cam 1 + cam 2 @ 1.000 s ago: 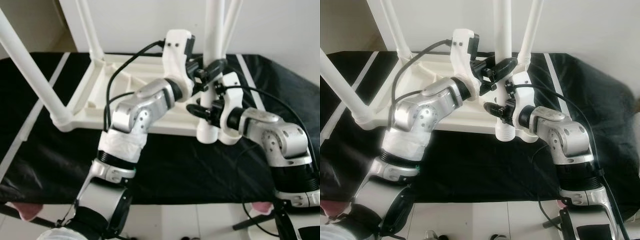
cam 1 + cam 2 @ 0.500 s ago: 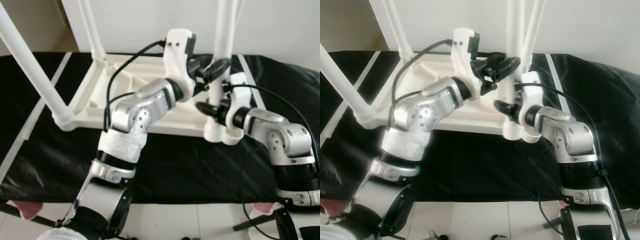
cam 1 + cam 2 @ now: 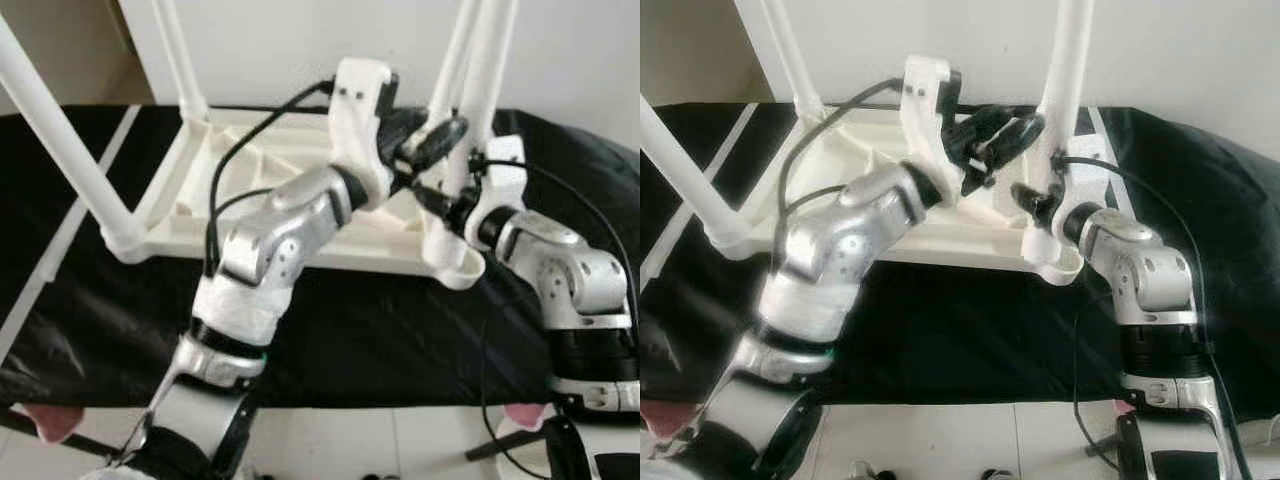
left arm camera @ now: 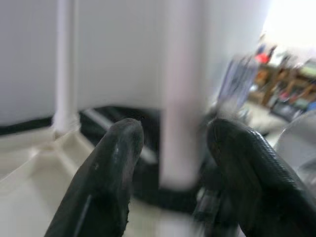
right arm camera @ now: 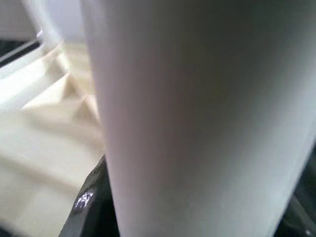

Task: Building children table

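Your left gripper (image 4: 170,148) stands spread, its two black fingers (image 4: 111,173) flanking a blurred white table leg (image 4: 181,98) without touching it.

A plain white wall (image 3: 300,40) stands behind, turning beige at the left corner (image 3: 70,50). A black cloth (image 3: 400,330) with white stripes (image 3: 60,240) covers the surface. Pale tiled floor (image 3: 340,440) lies below, daylight bright.
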You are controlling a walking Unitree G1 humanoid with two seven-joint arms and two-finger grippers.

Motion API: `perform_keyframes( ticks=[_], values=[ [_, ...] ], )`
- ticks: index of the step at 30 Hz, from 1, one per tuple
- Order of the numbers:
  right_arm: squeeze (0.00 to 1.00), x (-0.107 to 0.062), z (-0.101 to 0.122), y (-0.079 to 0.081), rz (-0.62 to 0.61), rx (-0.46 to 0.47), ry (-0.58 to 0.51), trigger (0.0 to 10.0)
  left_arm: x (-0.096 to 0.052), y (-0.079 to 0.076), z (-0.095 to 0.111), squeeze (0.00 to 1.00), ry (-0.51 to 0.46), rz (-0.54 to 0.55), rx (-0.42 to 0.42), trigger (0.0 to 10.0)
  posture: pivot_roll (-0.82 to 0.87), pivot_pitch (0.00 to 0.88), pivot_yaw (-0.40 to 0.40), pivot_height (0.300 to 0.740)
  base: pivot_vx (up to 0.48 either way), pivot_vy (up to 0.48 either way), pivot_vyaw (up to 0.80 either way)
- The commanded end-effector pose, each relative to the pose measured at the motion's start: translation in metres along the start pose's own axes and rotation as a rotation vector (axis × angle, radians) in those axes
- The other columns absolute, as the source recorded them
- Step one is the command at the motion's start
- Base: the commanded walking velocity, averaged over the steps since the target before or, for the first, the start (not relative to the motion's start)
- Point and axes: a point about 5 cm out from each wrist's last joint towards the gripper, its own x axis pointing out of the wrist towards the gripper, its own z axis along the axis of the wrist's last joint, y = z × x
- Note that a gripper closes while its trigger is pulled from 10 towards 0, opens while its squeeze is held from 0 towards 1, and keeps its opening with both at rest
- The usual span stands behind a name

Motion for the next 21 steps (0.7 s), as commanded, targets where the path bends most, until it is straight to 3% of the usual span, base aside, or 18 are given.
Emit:
perform_keyframes(
  ticks=[1,12,13,21],
  values=[
    [0.00,-0.003,0.001,-0.005,-0.057,-0.009,-0.050,10.0,-0.002,-0.008,-0.003,0.00,0.010,-0.101,0.042,10.0,-0.16,0.145,0.027,0.740,0.000,0.000,0.00],
    [0.00,-0.013,-0.017,-0.013,-0.219,-0.068,-0.148,10.0,-0.014,-0.006,-0.014,0.00,0.034,-0.031,0.029,10.0,-0.15,0.151,0.027,0.740,0.000,0.000,0.00],
    [0.00,-0.016,-0.027,-0.011,-0.234,-0.061,-0.147,10.0,-0.017,-0.008,-0.018,0.00,0.040,-0.027,0.030,10.0,-0.15,0.153,0.030,0.740,0.000,0.000,0.00],
    [0.00,-0.024,-0.044,-0.005,-0.271,-0.023,-0.177,10.0,-0.021,-0.010,-0.024,0.00,0.057,-0.021,0.030,10.0,-0.16,0.158,0.036,0.740,0.000,0.000,0.00]
  ],
)
